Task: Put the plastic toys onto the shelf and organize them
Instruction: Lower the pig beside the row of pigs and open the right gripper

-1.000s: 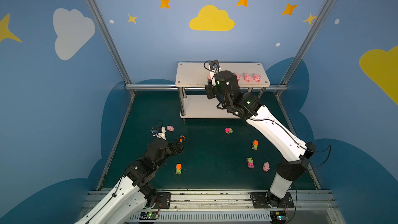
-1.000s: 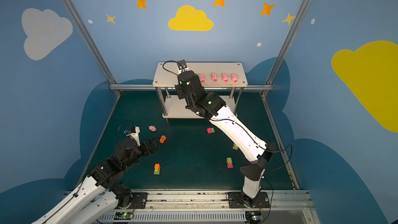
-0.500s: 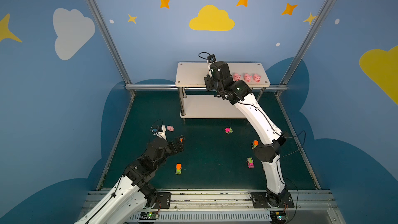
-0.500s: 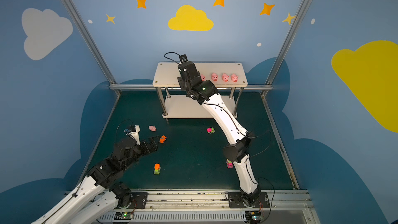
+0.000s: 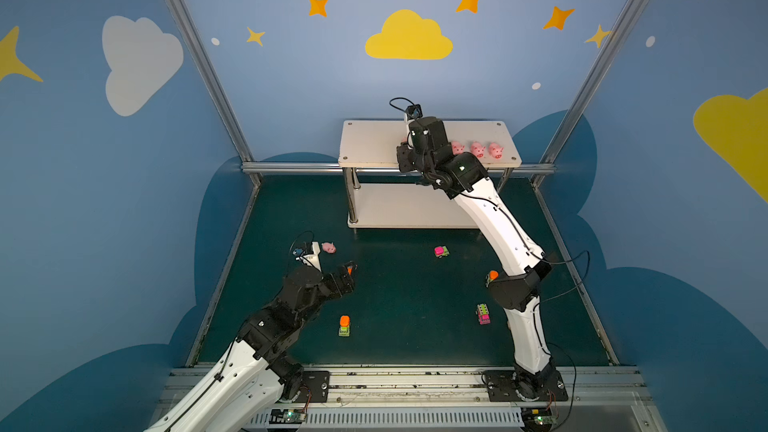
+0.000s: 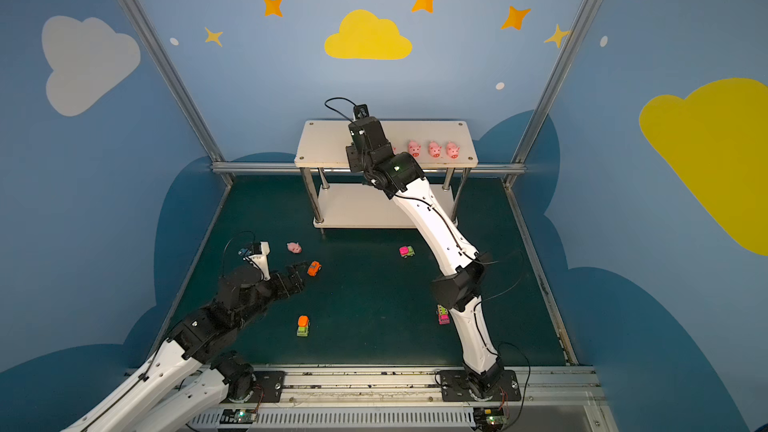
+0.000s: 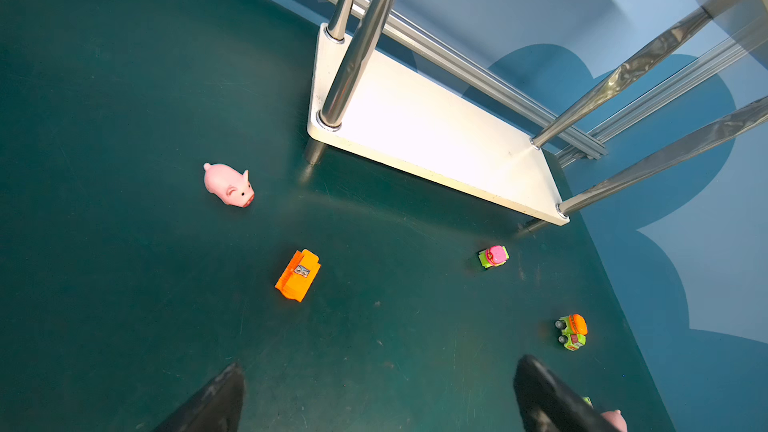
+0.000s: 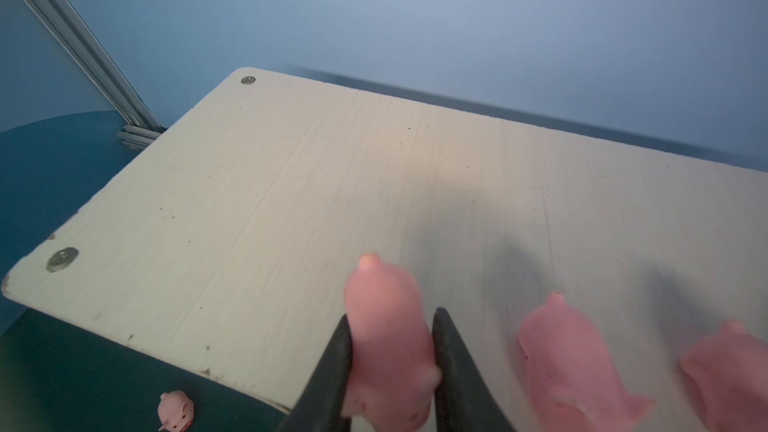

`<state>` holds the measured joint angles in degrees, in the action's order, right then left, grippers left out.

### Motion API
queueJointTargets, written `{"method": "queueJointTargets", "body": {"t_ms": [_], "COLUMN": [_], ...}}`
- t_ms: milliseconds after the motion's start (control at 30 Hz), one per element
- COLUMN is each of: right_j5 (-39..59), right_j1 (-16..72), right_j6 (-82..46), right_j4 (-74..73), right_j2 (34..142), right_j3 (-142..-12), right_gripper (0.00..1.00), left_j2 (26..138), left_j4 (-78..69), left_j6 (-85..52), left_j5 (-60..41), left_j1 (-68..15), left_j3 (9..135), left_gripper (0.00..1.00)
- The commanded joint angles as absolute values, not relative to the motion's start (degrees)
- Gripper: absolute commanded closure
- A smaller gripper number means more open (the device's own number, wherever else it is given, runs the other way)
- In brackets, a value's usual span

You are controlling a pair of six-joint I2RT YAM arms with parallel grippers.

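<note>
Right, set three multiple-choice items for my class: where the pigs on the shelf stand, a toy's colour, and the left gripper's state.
1. The three pigs in a row stand on: A the floor; B the shelf's top board; C the shelf's lower board.
2. The vehicle nearest the left gripper is: A orange; B magenta; C blue.
3. The left gripper's jaws are: A shut on a pig; B shut on a vehicle; C wide apart, empty.
Key: 1 B, both top views show them on the upper board; 2 A, its body is orange in the left wrist view; 3 C, bare green floor shows between them.
</note>
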<state>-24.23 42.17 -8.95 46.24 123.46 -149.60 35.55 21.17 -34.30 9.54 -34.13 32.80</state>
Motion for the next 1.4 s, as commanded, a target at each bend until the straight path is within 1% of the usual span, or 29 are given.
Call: {"method": "queueJointTargets", "body": {"t_ms": [0,233,333,467,700,967,1067,1367], "right_j5": [-23.6,-24.0,-24.3,-24.6,-23.7,-21.3,-20.7,-21.6], "right_j1": [42.1,41.7,41.4,41.5,41.7,42.1,42.4,43.7], "right_j6": [-10.0,-10.8,-11.2,-11.0,-10.7,-12.5,-13.3,-12.5], "right_j4": [46.5,46.5,46.8,46.7,45.3,46.1,47.0,47.5], "right_j2": [124.8,125.9,126.2,126.1,125.4,123.4,122.6,121.3], "right_j3": [-150.9,-150.9,-150.9,-150.9,-150.8,-150.8,-150.8,-150.7], "right_gripper": [0.71,0.70,0.68,0.55,0.42,0.39,0.35,0.35], "left_j2": [35.6,34.8,34.8,34.9,34.6,33.4,32.9,32.2], "left_j4": [21.8,22.2,22.4,22.8,23.1,23.8,24.1,24.5], "left_j6": [-33.4,-33.4,-33.3,-33.2,-33.3,-33.8,-34.0,-34.1], "left_j5": [10.0,10.3,10.4,10.6,11.1,11.4,11.4,11.5], "left_j1": [-33.8,-33.8,-33.8,-33.8,-33.8,-33.7,-33.7,-33.7], "left_j3": [34.1,33.6,33.7,33.8,34.0,33.8,33.8,33.8], "left_gripper": [0.00,0.00,0.00,0.00,0.00,0.00,0.00,0.00]}}
